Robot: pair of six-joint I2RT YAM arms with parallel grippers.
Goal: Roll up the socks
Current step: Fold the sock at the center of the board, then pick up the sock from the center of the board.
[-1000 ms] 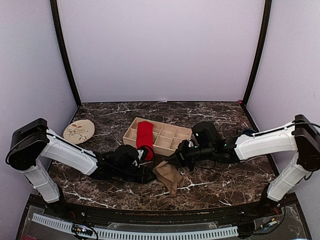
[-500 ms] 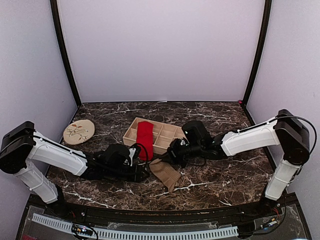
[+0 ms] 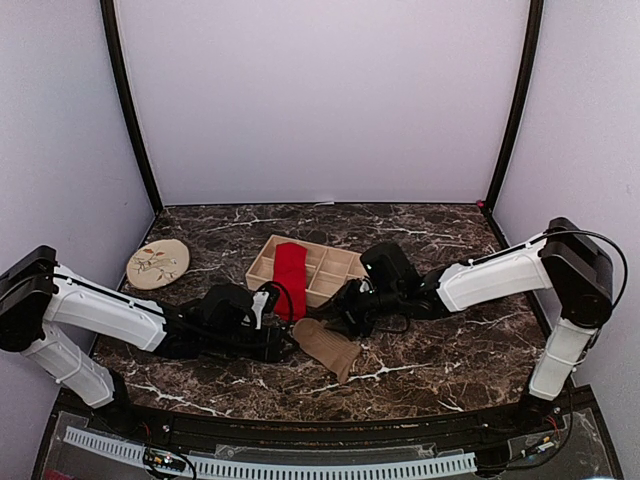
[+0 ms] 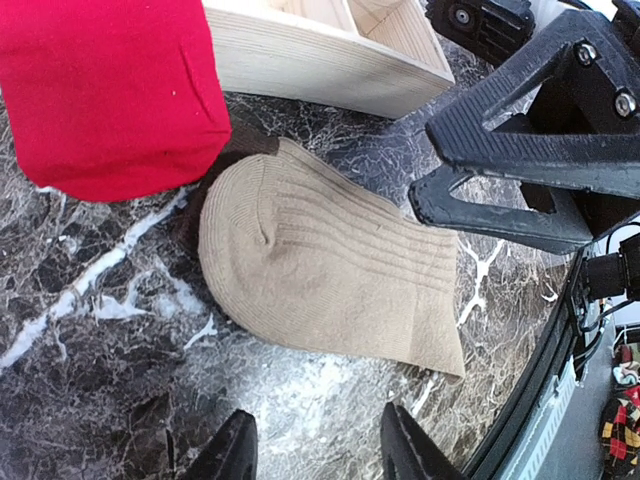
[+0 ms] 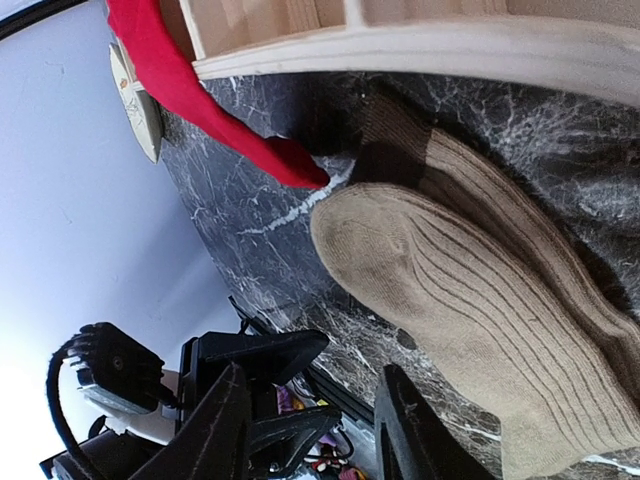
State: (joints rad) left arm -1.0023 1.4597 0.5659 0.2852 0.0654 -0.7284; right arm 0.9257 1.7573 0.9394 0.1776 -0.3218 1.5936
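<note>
**Both jaws released, tan sock flat on the desk**

Low on both sides now. Left arm [image 3: 110,310] stretched along the desk [image 3: 430,365], right arm [image 3: 490,280] reaching in from the other side, the two closing in around the tan sock [image 3: 328,345].

Left jaws spread wide, nothing between the fingers [image 4: 232,455], hovering just short of the sock's long edge. Right jaws released as well, fingers [image 5: 215,425] apart and empty, poised just behind the sock and close to the wooden tray [image 3: 325,270].

Tan sock lying flat on the dark marble just in front of the tray, ribbed, not yet rolled. Rounded end toward the red sock [image 3: 290,270], with a dark brown patch peeking out on the side nearest the tray.

Red sock draped over the tray's near wall, upper part lying across the compartments, lower end hanging down to the desk right beside the tan one. Touching or only close, cannot tell.

Far off to the left, a round patterned disc [image 3: 158,263] on the desk, well apart from both socks and both arms.
</note>
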